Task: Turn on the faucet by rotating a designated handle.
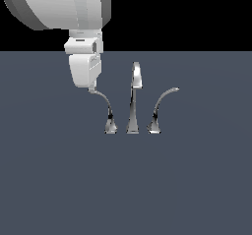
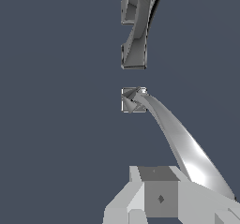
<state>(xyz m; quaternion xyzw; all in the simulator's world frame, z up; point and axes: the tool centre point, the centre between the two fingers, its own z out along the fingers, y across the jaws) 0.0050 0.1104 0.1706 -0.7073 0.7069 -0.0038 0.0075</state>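
Observation:
The chrome faucet stands on a grey floor: a tall hooked spout point(image 1: 134, 101) in the middle with a curved lever on each side. The handle point(image 1: 104, 102) is the lever on the exterior view's left, its thin tip bending leftward. My gripper point(image 1: 92, 88) hangs right at that tip, touching it or nearly so, fingers together and holding nothing. In the wrist view the handle point(image 2: 183, 143) arches from its flared base point(image 2: 133, 100) to just beside my gripper point(image 2: 178, 199), with the spout point(image 2: 136, 35) beyond.
The mirror-image lever point(image 1: 162, 103) arches toward the exterior view's right, beyond the spout from my gripper. The flat grey floor point(image 1: 197, 190) spreads all around the faucet. My white arm point(image 1: 59, 5) fills the upper left of the exterior view.

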